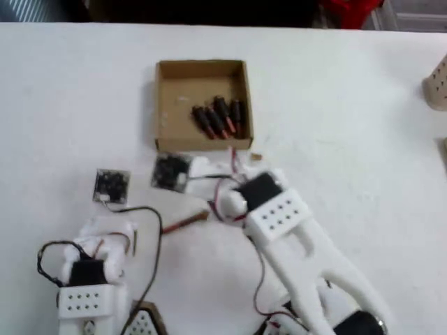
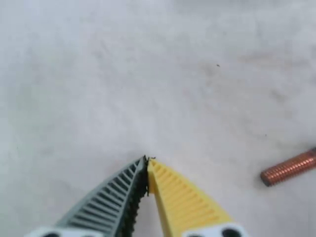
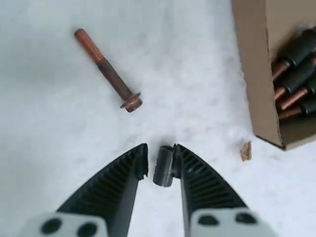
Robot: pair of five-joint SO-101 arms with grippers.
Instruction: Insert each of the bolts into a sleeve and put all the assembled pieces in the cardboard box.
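Note:
My right gripper (image 3: 159, 163) is open just above the table, with a short black sleeve (image 3: 164, 166) between its black fingers. The sleeve touches one finger and a small gap separates it from the other. A loose copper bolt (image 3: 107, 70) lies on the table ahead of the sleeve, also seen as bolt (image 1: 185, 223) between the two arms. The cardboard box (image 1: 167, 105) holds several assembled pieces (image 1: 220, 117); its corner (image 3: 252, 74) is close beside the right gripper. My left gripper (image 2: 147, 162) is shut and holds nothing, with the bolt's threaded end (image 2: 289, 168) off to one side.
A small cardboard scrap (image 3: 245, 150) lies by the box's near corner. The right arm (image 1: 279, 216) stretches toward the box, and the left arm (image 1: 84, 293) sits at the near left. Wires (image 1: 150, 237) trail across the white table. A pale object (image 1: 438, 84) stands at the right edge.

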